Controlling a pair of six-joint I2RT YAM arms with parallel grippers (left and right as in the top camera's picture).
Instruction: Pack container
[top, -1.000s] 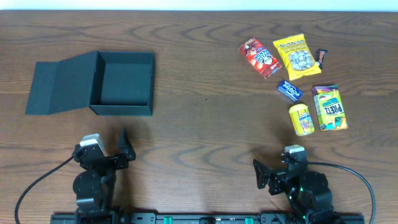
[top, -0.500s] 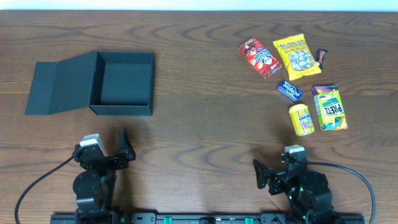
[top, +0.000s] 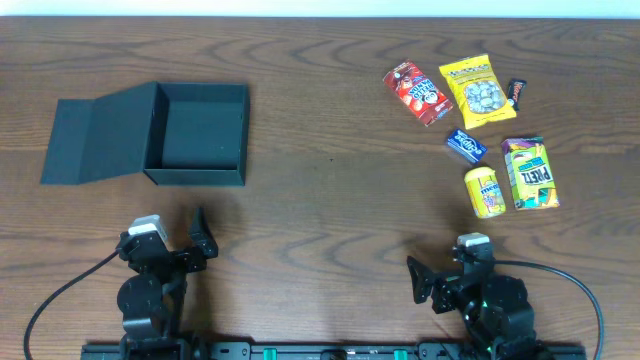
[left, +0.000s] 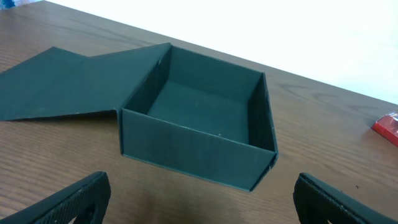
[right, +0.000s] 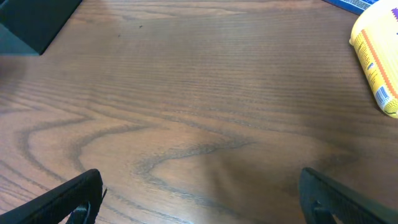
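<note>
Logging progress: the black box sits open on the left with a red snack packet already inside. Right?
No. The left wrist view shows the black box open but empty; the red snack packet lies on the table, far off to the right.

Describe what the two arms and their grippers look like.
The left arm and right arm are black, each topped by a light grey block and trailed by a looping black cable. The left gripper and right gripper have broad matte black fingers. No markings are readable.
</note>
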